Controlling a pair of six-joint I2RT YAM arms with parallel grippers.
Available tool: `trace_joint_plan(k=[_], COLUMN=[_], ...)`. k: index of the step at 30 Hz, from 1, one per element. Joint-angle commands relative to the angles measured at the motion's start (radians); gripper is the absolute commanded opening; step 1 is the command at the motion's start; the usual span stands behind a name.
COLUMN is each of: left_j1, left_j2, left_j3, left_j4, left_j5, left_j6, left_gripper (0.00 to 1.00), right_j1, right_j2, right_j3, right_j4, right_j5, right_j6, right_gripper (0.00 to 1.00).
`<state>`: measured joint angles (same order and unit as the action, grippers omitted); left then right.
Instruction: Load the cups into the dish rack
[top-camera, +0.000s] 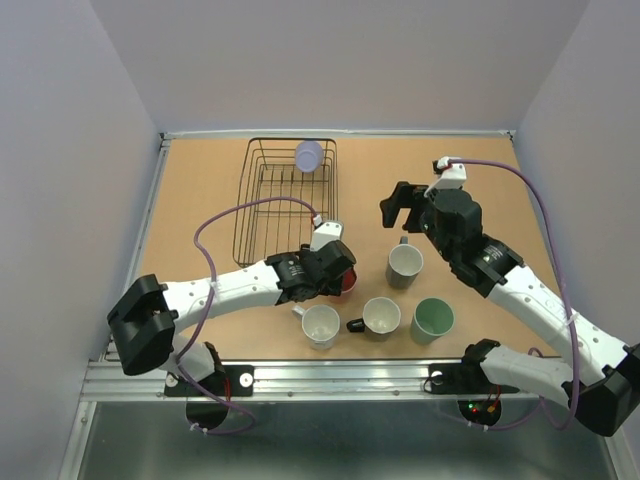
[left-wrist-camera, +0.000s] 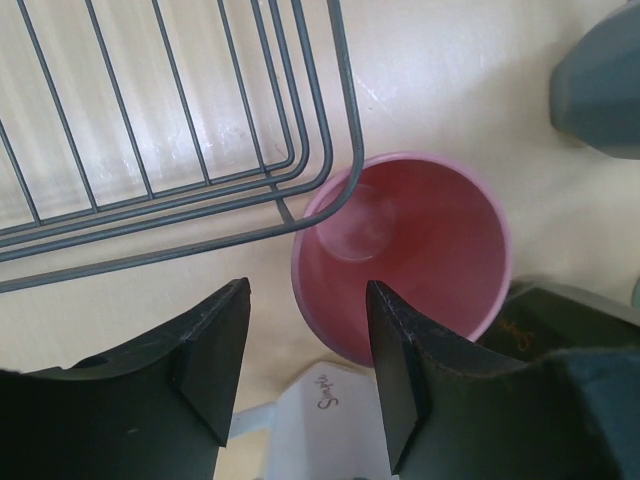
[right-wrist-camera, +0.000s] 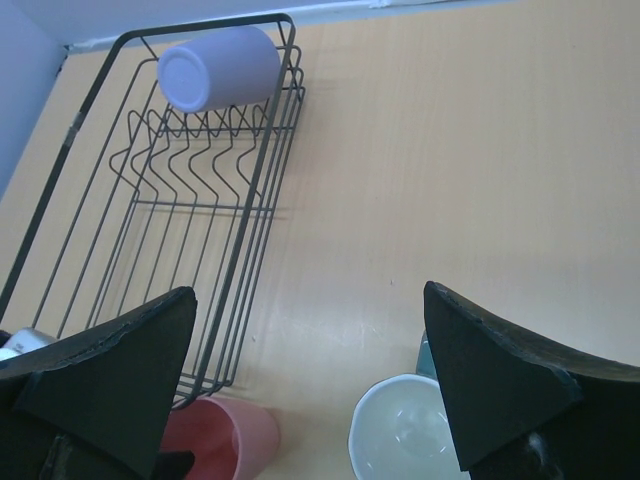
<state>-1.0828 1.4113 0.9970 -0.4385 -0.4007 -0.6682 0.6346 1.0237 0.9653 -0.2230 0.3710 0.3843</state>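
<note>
One pale purple ceramic cup (top-camera: 309, 155) lies in the black wire dish rack (top-camera: 285, 205), upper middle, while the left jaws stand open over the rim of the pink ceramic cup (left-wrist-camera: 410, 250) just beside it, likely to pinch it, and the right jaws hang wide open.

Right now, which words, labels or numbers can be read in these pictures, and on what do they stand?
Dark handwriting on a white surface below the pink cup: too blurred to read.
Orange scrawl on a dark surface: unreadable.
The dish rack: no text seen.
</note>
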Motion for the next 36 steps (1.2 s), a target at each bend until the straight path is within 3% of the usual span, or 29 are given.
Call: trace_joint_plan(k=[1, 3, 7, 9, 11, 14, 31, 36], left_j1=[-0.003, -0.003, -0.003, -0.003, -0.003, -0.002, -0.028, -0.026], left_j2=[0.026, 0.037, 0.057, 0.055, 0.046, 0.032, -0.182, -0.328], left_j3=[0.003, 0.002, 0.003, 0.008, 0.011, 0.017, 0.16, 0.174], left_j4=[0.023, 0.037, 0.06, 0.063, 0.063, 0.057, 0.014, 0.061], left_j5=[-0.053, -0.049, -0.035, -0.033, -0.032, -0.023, 0.066, -0.068], left_j6=[-0.022, -0.018, -0.01, -0.007, -0.005, 0.001, 0.055, 0.122], left_gripper=[0.59, 0.55, 0.38, 0.28, 0.12, 0.0, 0.0, 0.0], right_j1=[-0.006, -0.007, -0.006, -0.004, -0.006, -0.006, -0.006, -0.006], right_j2=[-0.025, -0.022, -0.014, -0.013, -0.011, -0.011, -0.024, -0.024], right_j3=[-0.026, -0.028, -0.033, -0.033, -0.031, -0.028, 0.151, 0.246], right_j4=[-0.001, -0.003, -0.003, -0.003, -0.004, -0.006, -0.075, -0.053], right_j5=[0.022, 0.023, 0.028, 0.025, 0.026, 0.026, 0.057, -0.088], right_j6=[-0.012, -0.009, -0.005, -0.004, -0.002, -0.001, 0.01, 0.033], right_gripper=[1.0, 1.0, 1.0, 1.0, 1.0, 1.0, 1.0, 1.0])
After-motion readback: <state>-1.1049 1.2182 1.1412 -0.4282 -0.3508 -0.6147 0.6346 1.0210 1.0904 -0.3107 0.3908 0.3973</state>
